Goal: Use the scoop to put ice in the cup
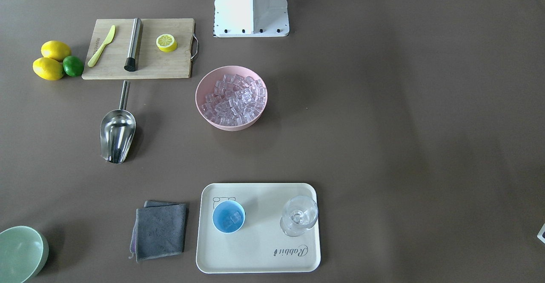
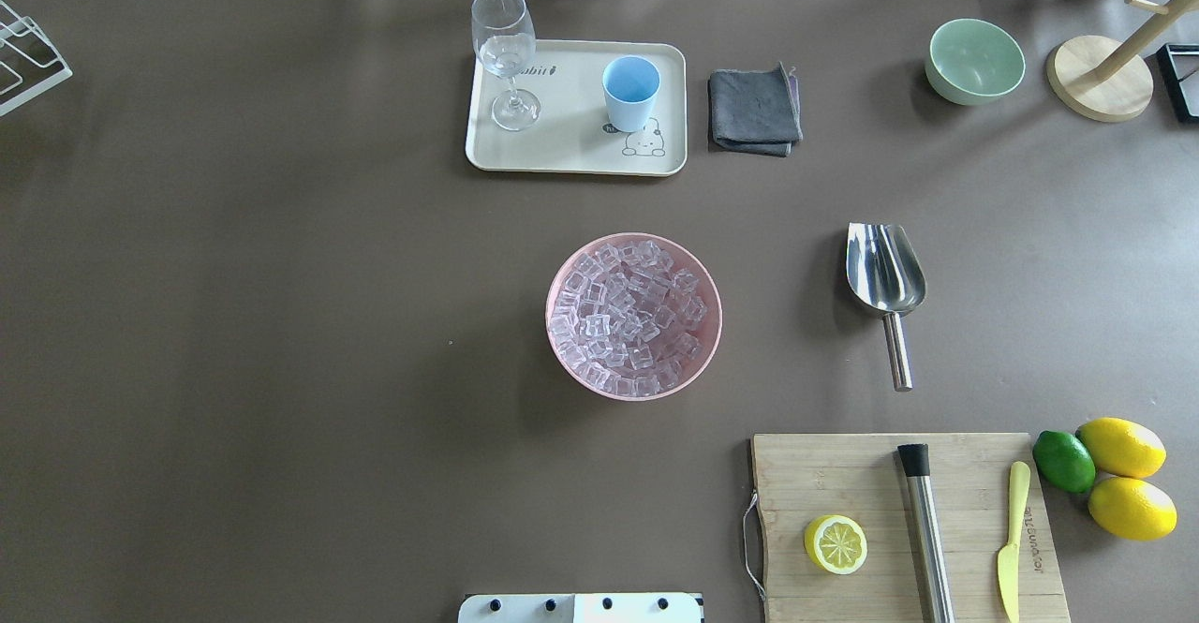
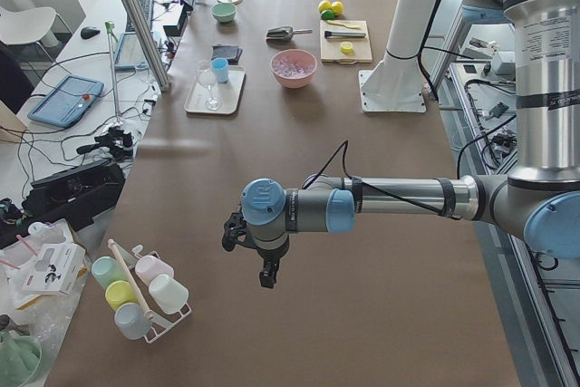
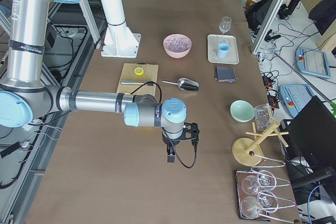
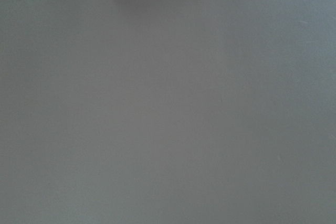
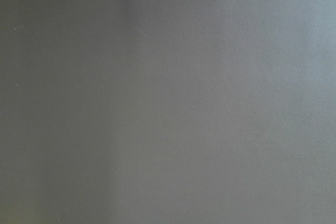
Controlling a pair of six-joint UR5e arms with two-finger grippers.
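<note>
The shiny steel scoop (image 2: pixel 885 272) lies right of the pink bowl (image 2: pixel 555 334) holding the clear ice cubes (image 2: pixel 633 318). Its handle points near, probably for easy grasping. The small light-blue cup (image 2: pixel 630 91) waits on the far cream tray (image 2: pixel 562 145). The left gripper (image 3: pixel 267 276) and the right gripper (image 4: pixel 171 157) hang well apart from everything; whether their fingers are apart or together, I cannot tell.

- We see the right gripper (image 4: pixel 171 157) hanging above the table (image 4: pixel 105 182), nearest us.
- Farther off, the scoop (image 4: pixel 185 83) lies near the cutting board (image 4: pixel 139 77).

Even light over the bench (image 1: pixel 383 125), soft shadows, glare glinting off the scoop (image 1: pixel 116 132), wrist views dim, featureless
</note>
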